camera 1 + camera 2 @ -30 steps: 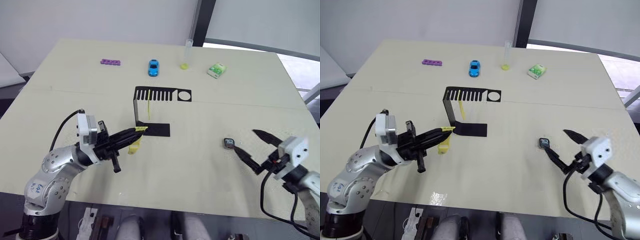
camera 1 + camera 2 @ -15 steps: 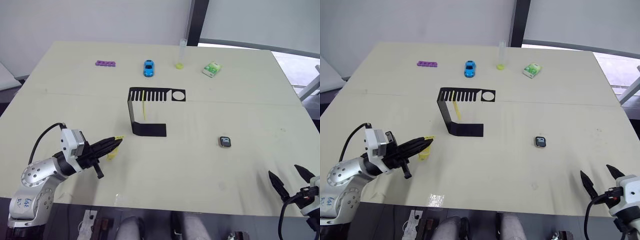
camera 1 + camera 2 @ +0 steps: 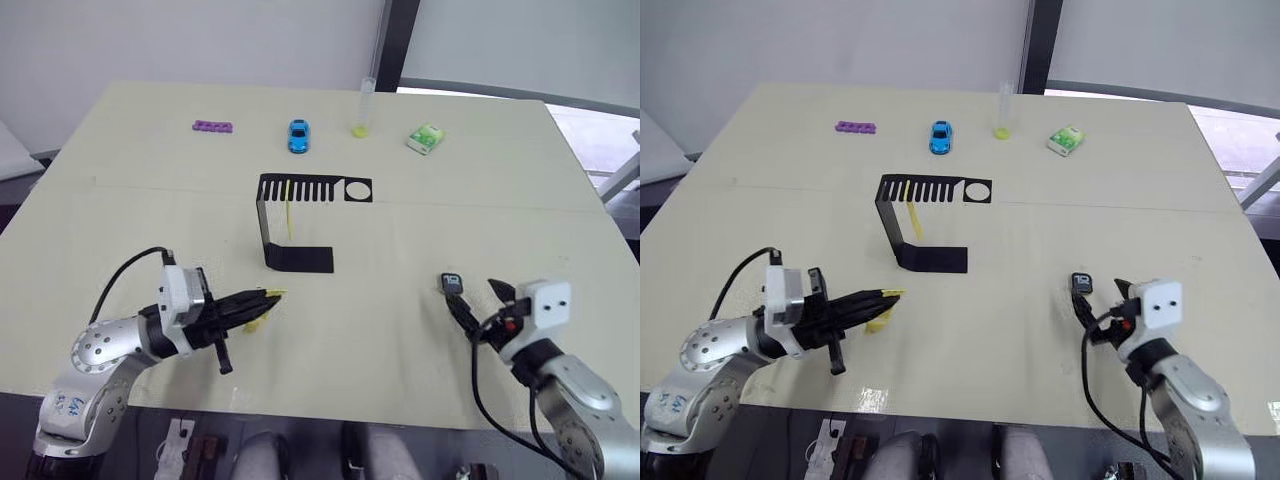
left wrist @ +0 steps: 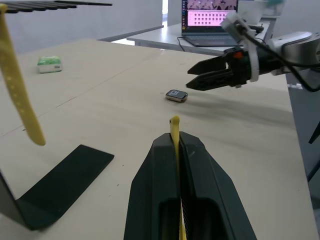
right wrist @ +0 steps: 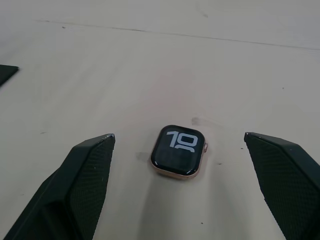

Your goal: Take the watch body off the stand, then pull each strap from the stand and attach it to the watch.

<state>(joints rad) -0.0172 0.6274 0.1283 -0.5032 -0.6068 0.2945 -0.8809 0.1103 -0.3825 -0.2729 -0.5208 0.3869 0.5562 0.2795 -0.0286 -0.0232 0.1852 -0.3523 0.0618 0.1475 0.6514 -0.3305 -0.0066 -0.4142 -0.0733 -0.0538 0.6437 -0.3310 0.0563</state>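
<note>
The only readable marking is on the watch body (image 5: 177, 158), lying flat on the table (image 3: 420, 230) at the near right: its dark screen shows the large light digits "10", with a curved light mark beneath them that cannot be made out. The far laptop screen (image 4: 209, 19) shows rows of small pinkish marks, too small to read
</note>
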